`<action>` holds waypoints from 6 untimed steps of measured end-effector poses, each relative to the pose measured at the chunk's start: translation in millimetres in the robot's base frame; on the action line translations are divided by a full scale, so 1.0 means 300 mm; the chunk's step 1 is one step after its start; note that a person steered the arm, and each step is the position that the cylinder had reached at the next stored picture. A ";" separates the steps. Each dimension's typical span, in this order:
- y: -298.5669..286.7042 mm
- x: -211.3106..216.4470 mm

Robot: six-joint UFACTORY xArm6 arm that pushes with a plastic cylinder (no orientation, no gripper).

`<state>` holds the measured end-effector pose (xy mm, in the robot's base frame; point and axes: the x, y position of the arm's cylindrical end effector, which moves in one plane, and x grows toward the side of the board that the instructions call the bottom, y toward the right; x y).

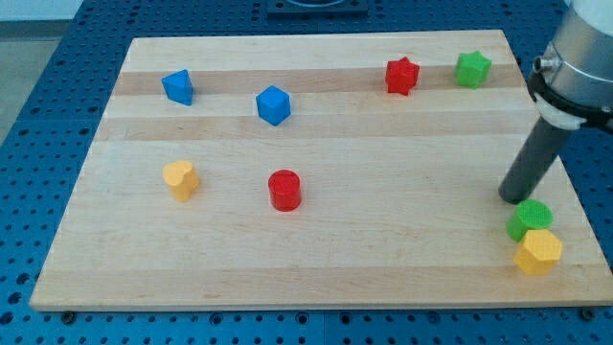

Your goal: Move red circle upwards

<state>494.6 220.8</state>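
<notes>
The red circle (284, 190) is a short red cylinder on the wooden board (383, 259), a little left of the middle. My tip (511, 197) is at the end of the dark rod near the view's right edge, far to the right of the red circle. The tip stands just above and left of the green cylinder (530, 218), close to it; I cannot tell whether they touch.
A yellow hexagon block (538, 251) sits against the green cylinder at the lower right. A red star (402, 76) and a green star (472, 69) are at the top right. Two blue blocks (178, 86) (273, 104) are at the top left. A yellow block (180, 178) lies left of the red circle.
</notes>
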 end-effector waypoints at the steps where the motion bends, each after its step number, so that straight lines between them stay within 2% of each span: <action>1: -0.126 -0.035; 3: -0.434 0.167; 4: -0.678 0.202; 5: -0.865 0.138; 6: -0.922 0.003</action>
